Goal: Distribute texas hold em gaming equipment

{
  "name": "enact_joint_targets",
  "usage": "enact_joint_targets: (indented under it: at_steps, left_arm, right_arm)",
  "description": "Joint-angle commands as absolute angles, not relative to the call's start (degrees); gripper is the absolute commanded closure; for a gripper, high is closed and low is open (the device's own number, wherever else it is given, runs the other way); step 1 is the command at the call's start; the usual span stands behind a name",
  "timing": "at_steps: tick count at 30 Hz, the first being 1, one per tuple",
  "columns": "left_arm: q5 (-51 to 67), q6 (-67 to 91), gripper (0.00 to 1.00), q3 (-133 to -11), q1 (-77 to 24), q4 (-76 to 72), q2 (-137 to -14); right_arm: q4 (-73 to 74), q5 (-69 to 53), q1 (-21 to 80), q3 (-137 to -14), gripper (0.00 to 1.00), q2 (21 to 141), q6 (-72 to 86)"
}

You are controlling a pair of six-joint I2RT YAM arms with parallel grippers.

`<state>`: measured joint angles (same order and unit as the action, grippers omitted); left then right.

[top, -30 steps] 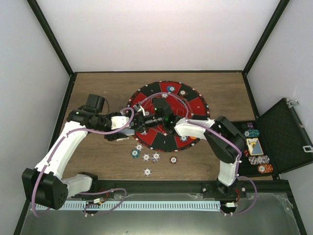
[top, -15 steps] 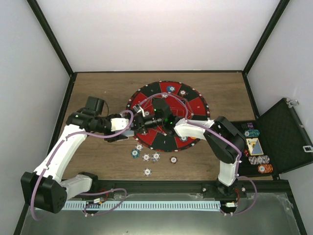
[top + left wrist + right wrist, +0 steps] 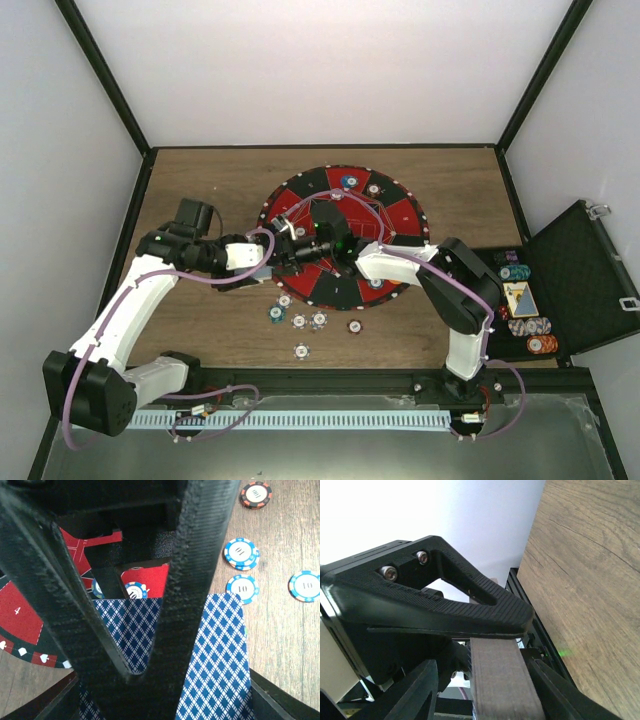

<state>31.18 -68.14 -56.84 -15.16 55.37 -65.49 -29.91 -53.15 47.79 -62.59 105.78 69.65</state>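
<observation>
My two grippers meet over the left rim of the mat. A deck of playing cards (image 3: 220, 655) with blue diamond backs sits between my left gripper's (image 3: 165, 697) fingers, which grip its side edges; my left gripper (image 3: 253, 267) is shut on it. My right gripper (image 3: 292, 250) is open: its upper finger (image 3: 485, 610) lies across the top of the deck (image 3: 500, 680) and its lower finger stands apart. Loose poker chips (image 3: 300, 321) lie on the wood below the mat, among them blue chips (image 3: 242, 588) and a maroon one (image 3: 255, 494).
The round red-and-black mat (image 3: 395, 215) carries a few chips (image 3: 348, 182) near its rim. An open black case (image 3: 585, 265) at the right edge holds chip stacks (image 3: 528, 327) and cards (image 3: 519, 297). Black frame posts edge the table.
My right gripper's jaws have parted from the deck. My left gripper has drawn in onto the deck, and the left arm shifted slightly left.
</observation>
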Motion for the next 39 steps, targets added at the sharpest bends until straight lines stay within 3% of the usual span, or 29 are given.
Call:
enact_joint_targets:
  at_steps: [1, 7, 23, 39]
  left_arm:
    - [31.48, -70.04, 0.96, -56.52, -15.21, 56.24, -65.21]
    - [31.71, -69.68, 0.96, -57.39, -15.21, 57.04, -65.22]
    - [32.96, -68.84, 0.96, -60.33, -15.20, 59.13, -65.70]
    - [33.13, -68.29, 0.96, -61.11, -15.20, 59.41, -65.26]
  right_arm:
    - [-29.68, -54.04, 48.34, -62.95, 0.46, 103.77, 68.42]
    - [-28.73, -54.27, 48.36, -63.24, 0.41, 104.23, 67.56]
    - [-19.53, -53.85, 48.77, -66.89, 0.42, 107.85, 61.09]
    - [-13.43, -52.64, 44.80, -61.69, 0.46, 102.25, 55.90]
